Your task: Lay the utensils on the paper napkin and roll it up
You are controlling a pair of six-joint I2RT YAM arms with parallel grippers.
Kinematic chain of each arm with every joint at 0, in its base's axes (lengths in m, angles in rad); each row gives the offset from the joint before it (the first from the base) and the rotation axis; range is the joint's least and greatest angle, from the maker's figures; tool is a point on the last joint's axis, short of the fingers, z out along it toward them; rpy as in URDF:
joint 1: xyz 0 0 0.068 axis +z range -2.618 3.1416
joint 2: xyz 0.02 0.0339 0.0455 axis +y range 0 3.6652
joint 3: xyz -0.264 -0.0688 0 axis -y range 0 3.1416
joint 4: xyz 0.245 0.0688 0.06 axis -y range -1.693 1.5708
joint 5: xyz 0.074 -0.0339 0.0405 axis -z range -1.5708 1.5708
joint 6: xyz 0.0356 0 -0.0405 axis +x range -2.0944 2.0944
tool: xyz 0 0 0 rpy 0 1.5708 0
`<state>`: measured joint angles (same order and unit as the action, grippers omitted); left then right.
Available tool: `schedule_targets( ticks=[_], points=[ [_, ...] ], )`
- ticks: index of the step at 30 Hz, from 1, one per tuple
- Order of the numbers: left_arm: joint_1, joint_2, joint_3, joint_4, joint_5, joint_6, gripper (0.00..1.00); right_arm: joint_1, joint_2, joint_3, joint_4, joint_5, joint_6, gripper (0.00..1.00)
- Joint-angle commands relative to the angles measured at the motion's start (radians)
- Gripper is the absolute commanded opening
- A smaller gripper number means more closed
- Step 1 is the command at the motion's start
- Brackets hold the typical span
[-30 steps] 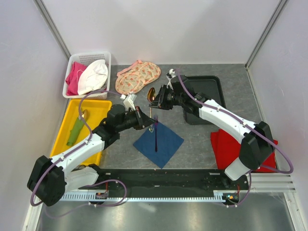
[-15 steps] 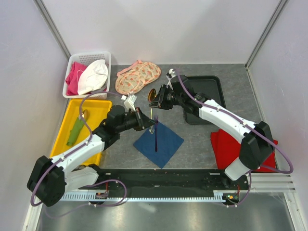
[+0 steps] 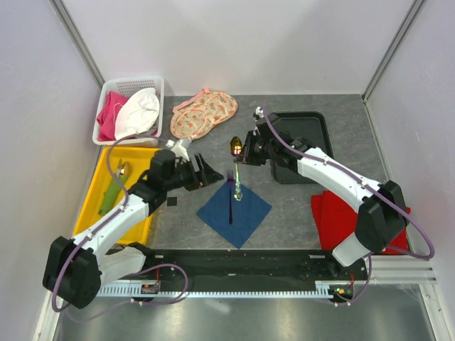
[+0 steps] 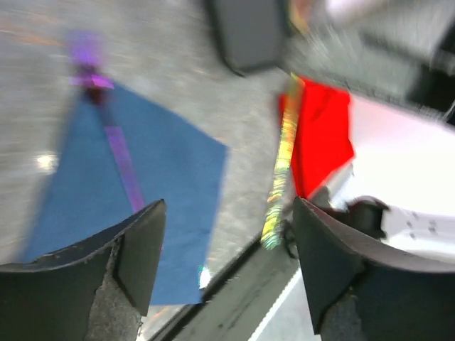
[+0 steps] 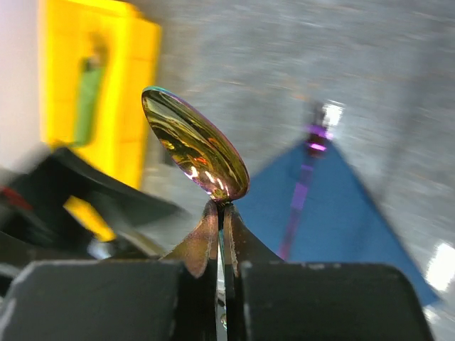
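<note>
The napkin [image 3: 249,209] lies flat on the counter [image 3: 291,202], turned like a diamond, at about 6 o'clock from the middle and just beyond the arm bases. A fork [image 3: 229,202] rests on it with its tines at the 12 o'clock corner and its dark handle running straight toward 6 o'clock.

The right claw [image 3: 240,152] is pinched tight on the neck of a spoon [image 3: 234,147]. The gold bowl stands above the fingers and the handle hangs down over the napkin's 12 o'clock corner, just at 3 o'clock of the fork's tines.

The left claw [image 3: 207,174] gapes wide with nothing between its fingers, at 10 o'clock of the napkin and off its edge.

A yellow tray [image 3: 142,160] sits at 9 o'clock, with a gold-headed piece [image 3: 123,169] in it. A basket [image 3: 106,89] of cloths stands at 10 o'clock, a floral fabric [image 3: 204,114] at 12 o'clock, a black tray [image 3: 313,124] at 2 o'clock and a red cloth [image 3: 330,217] at 4 o'clock
</note>
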<state>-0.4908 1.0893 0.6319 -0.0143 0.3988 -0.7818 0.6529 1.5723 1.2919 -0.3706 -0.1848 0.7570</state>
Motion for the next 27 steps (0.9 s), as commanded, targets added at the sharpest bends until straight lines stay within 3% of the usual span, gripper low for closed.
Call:
schedule_targets(
  ticks=[1,7,17,27],
  points=[
    [0.159,-0.057,0.045,-0.151,0.037,0.127,0.84,-0.018,-0.041,-0.035,-0.128,0.1,-0.09,0.0],
    [0.264,-0.062,0.075,-0.148,0.035,0.193,0.87,0.016,0.003,-0.117,-0.048,0.06,-0.044,0.0],
    [0.276,0.009,0.061,-0.066,0.057,0.153,0.87,0.045,0.187,-0.075,-0.022,0.136,0.053,0.0],
    [0.281,-0.003,0.037,-0.033,0.06,0.133,0.87,0.062,0.23,-0.098,0.022,0.123,0.114,0.0]
  ],
)
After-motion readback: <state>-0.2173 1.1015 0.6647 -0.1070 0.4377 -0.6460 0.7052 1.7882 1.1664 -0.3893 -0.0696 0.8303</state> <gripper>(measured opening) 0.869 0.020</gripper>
